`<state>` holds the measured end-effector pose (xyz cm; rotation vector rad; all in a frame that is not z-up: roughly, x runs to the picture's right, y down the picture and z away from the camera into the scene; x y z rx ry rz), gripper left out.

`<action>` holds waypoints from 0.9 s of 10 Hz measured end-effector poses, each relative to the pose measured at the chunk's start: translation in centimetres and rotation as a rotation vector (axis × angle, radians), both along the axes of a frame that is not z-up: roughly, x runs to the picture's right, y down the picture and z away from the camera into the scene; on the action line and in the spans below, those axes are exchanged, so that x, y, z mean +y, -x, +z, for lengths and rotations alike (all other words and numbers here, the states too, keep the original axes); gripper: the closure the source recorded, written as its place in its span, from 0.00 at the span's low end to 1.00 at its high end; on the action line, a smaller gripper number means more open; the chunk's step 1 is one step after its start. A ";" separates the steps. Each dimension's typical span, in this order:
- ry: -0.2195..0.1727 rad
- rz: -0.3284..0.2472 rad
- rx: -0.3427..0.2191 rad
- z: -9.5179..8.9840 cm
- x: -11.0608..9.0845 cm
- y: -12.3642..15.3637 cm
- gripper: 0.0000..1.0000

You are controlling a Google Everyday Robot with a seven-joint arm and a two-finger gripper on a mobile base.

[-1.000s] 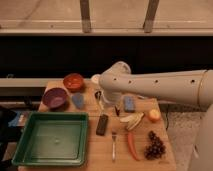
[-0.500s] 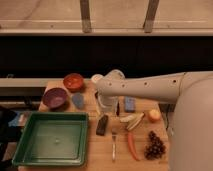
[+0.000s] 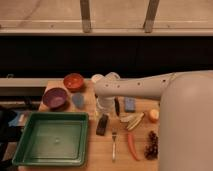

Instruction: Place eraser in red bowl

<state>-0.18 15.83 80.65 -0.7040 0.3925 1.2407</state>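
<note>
One eraser (image 3: pixel 102 125) was found lying flat on the table (image 3: pixel 100 150), just beside the far right corner of the green tray (image 3: pixel 50 116) and well apart from the red bowl (image 3: pixel 74 81). It was judged light, stiff and not fragile, best pinched across its short width at mid-length. Its long axis was pointed roughly away from the camera, slightly tilted. The gripper (image 3: pixel 106 106) was hung just above it; its opening could not be told.
</note>
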 end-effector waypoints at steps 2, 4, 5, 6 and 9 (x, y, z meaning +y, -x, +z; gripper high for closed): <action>0.017 0.011 0.003 1.1 0.4 0.3 0.35; 0.032 0.002 0.000 2.3 1.1 1.3 0.35; 0.043 0.005 0.016 2.9 1.5 0.6 0.35; 0.052 0.012 0.027 3.2 1.8 0.0 0.35; 0.080 0.005 0.045 4.0 2.8 -0.5 0.35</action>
